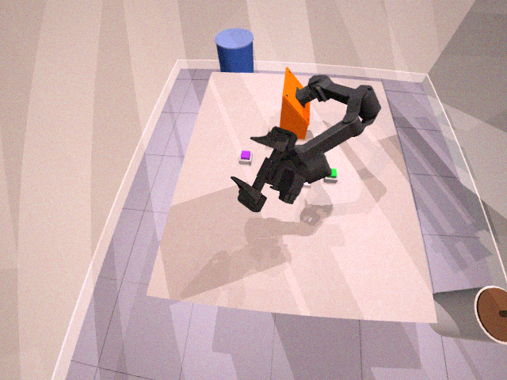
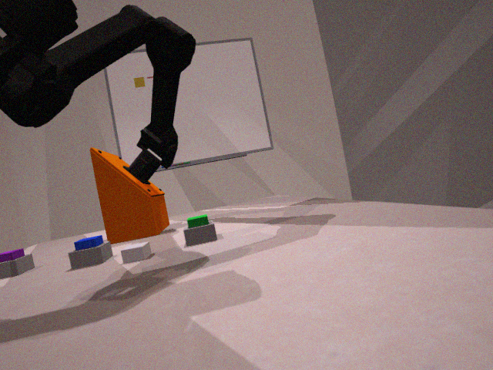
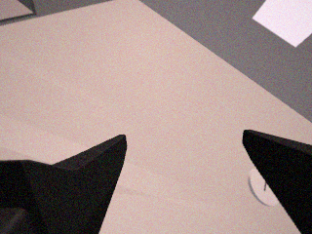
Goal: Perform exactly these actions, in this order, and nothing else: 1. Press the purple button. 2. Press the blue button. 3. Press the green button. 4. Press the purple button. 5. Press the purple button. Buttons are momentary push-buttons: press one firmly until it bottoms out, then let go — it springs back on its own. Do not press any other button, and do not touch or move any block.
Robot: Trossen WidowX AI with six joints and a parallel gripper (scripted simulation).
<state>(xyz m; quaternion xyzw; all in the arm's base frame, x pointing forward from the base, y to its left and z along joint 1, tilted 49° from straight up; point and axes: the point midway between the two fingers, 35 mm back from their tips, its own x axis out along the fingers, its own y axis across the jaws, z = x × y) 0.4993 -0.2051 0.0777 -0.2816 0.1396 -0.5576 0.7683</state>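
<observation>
Top view, from the left: the purple button (image 1: 245,155) (image 2: 11,255) sits on its pale base with its cap standing up, just left of the gripper (image 1: 242,157) (image 3: 184,134), whose fingers are spread wide with nothing between them. Neither fingertip is on the purple cap. The blue button (image 2: 88,243) is out of sight from above, probably behind the gripper, but the exterior view shows it right of the purple one, its cap also raised. Next to the right in that view comes a pale block (image 2: 135,252), upright on its own and apart from both neighbouring buttons; then the green button (image 1: 333,173) (image 2: 197,221), farthest right of the three, cap up and partly covered by the arm (image 1: 333,137) (image 2: 165,93) in the top view. Behind them, on the far side, stands the orange mount (image 1: 294,116) (image 2: 127,206). As for progress, no button is being pressed, and since each springs back, raised caps cannot tell whether any press is done. The full order, purple, blue, green, purple, purple, may all be left; the high, open gripper suggests an early stage, though that is only a guess.
</observation>
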